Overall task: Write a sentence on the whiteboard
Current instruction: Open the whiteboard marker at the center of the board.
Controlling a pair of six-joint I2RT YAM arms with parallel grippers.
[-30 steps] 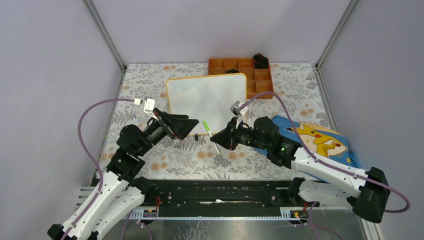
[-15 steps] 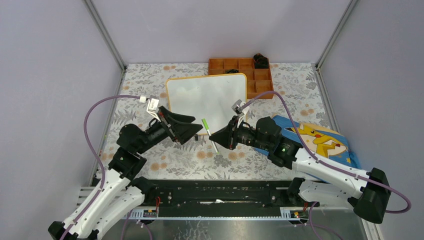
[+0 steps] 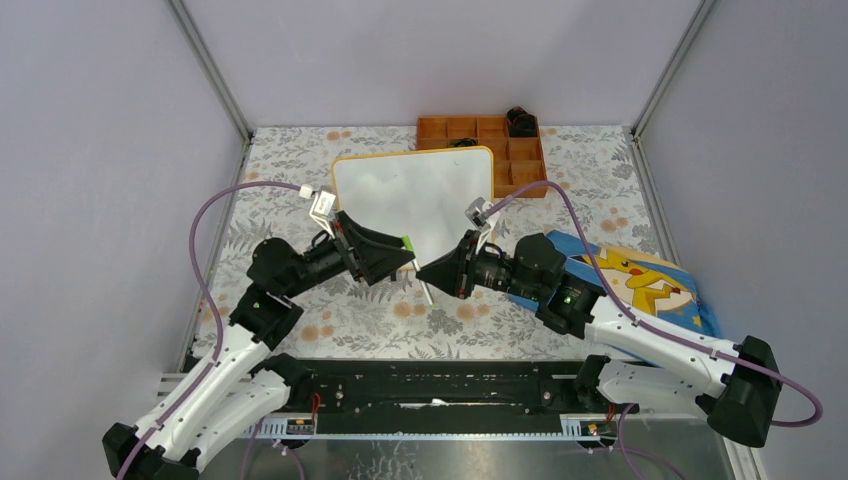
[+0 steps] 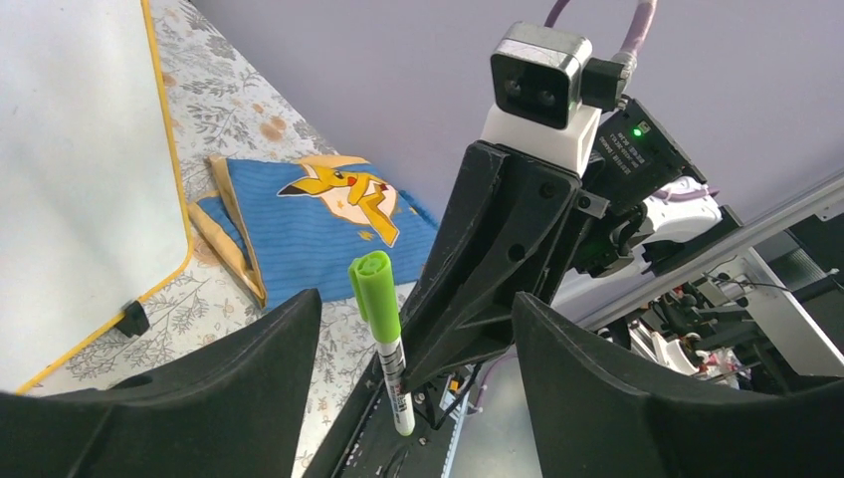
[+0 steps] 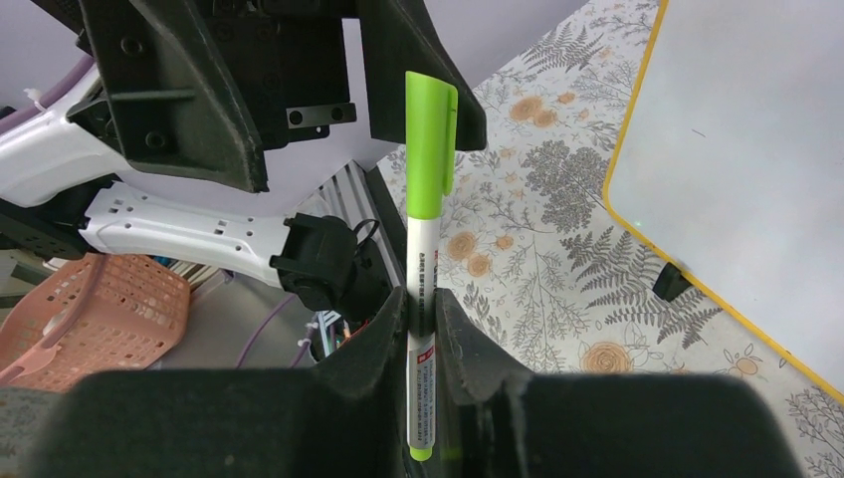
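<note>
The whiteboard (image 3: 415, 200) lies flat at the table's middle back, white with an orange-yellow frame; it also shows in the left wrist view (image 4: 80, 179) and the right wrist view (image 5: 737, 179). The sentence is out of view: the board looks blank. In front of the board, my right gripper (image 3: 425, 272) (image 5: 422, 299) is shut on the white barrel of a marker (image 5: 430, 129), holding it off the table with its green cap pointing away. My left gripper (image 3: 405, 258) (image 4: 418, 304) is open, its jaws on either side of the green cap (image 4: 376, 294) with gaps on both sides.
An orange compartment tray (image 3: 480, 150) stands behind the board, with a black object (image 3: 520, 120) at its back right corner. A blue cartoon-print cloth (image 3: 640, 285) lies at the right. A floral cloth covers the table. A pink basket (image 5: 90, 319) sits off the table's near side.
My left arm has swung right until its jaws straddle the marker's cap, and they have narrowed a little. The right gripper has kept hold of the marker, barely moving.
</note>
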